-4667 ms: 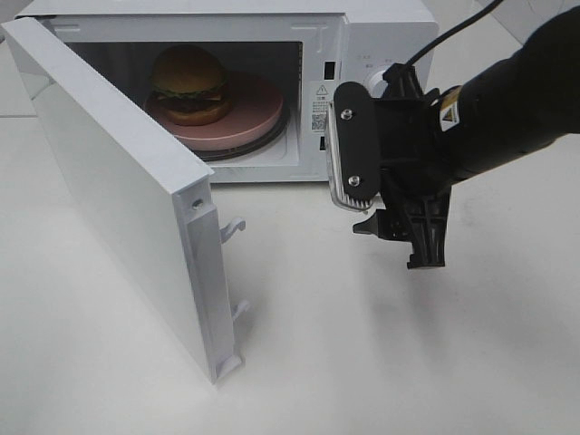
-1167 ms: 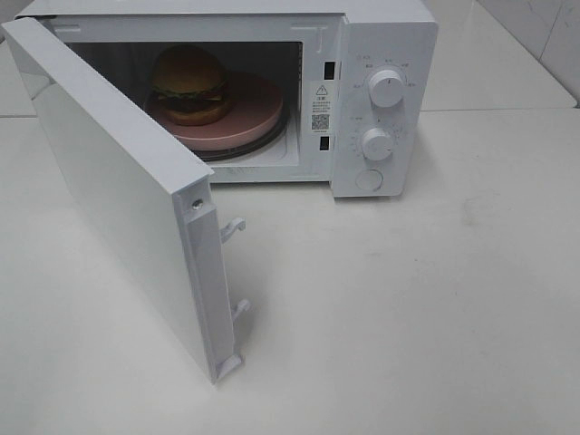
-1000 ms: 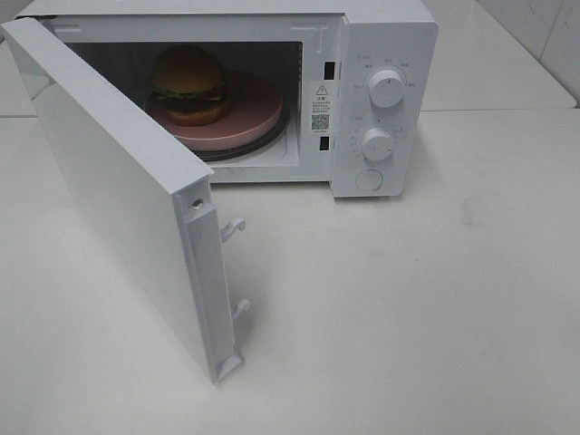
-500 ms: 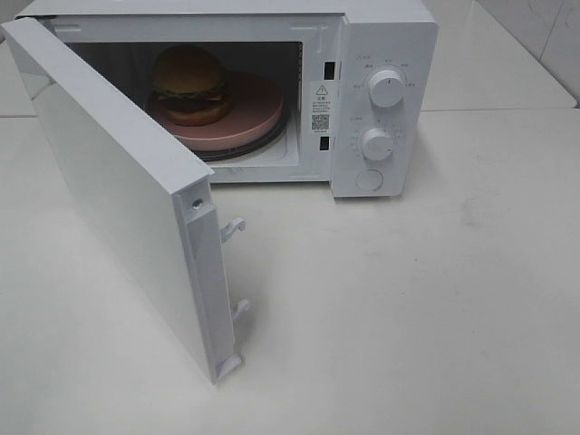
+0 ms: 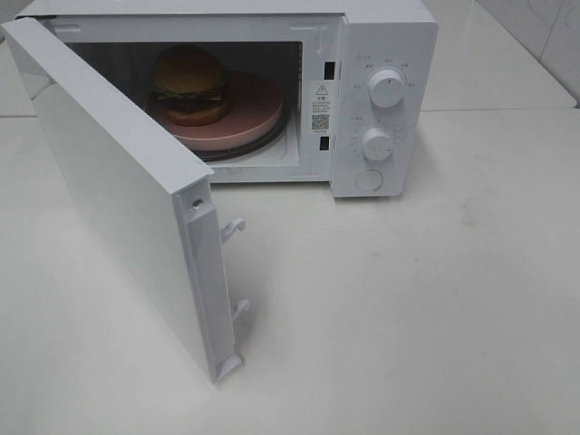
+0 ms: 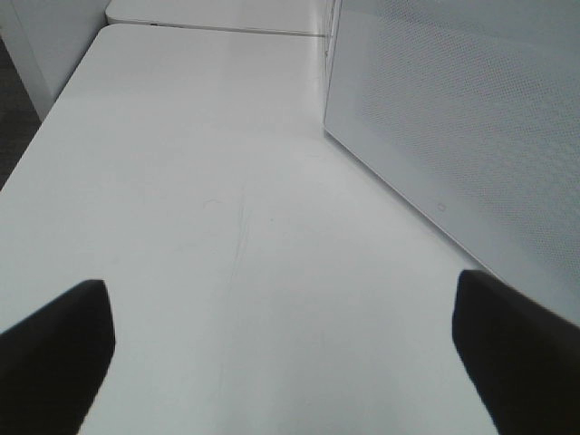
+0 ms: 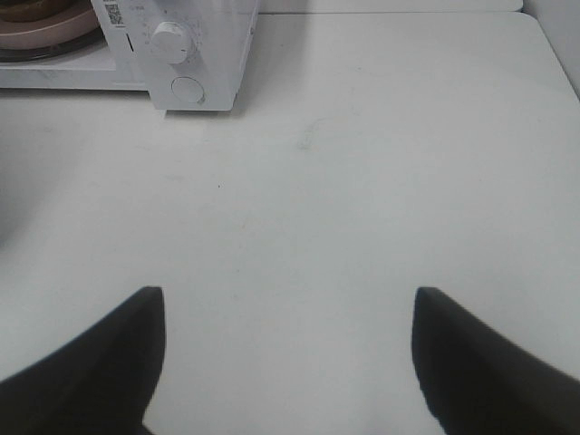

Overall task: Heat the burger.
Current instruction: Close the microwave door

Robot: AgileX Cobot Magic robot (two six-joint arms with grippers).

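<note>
The burger [image 5: 188,83], with its golden-brown bun, dark patty and green lettuce, sits on the left part of a pink plate [image 5: 249,113] inside the white microwave [image 5: 385,27]. The microwave door [image 5: 127,195] stands swung wide open toward the front left. Neither arm shows in the exterior high view. My left gripper [image 6: 281,349] is open over bare table beside the door's perforated outer face [image 6: 471,136]. My right gripper [image 7: 285,362] is open over bare table, well in front of the control panel [image 7: 181,54]. Nothing lies between either pair of fingers.
Two round knobs [image 5: 387,89] [image 5: 377,143] and a round button [image 5: 369,179] sit on the microwave's right panel. Two latch hooks [image 5: 234,227] stick out of the door's free edge. The white table [image 5: 408,308] stretches in front and to the right.
Several seconds ago the right arm hung in front of the control panel; it has since drawn back out of the exterior view. Over the last second nothing has moved.
</note>
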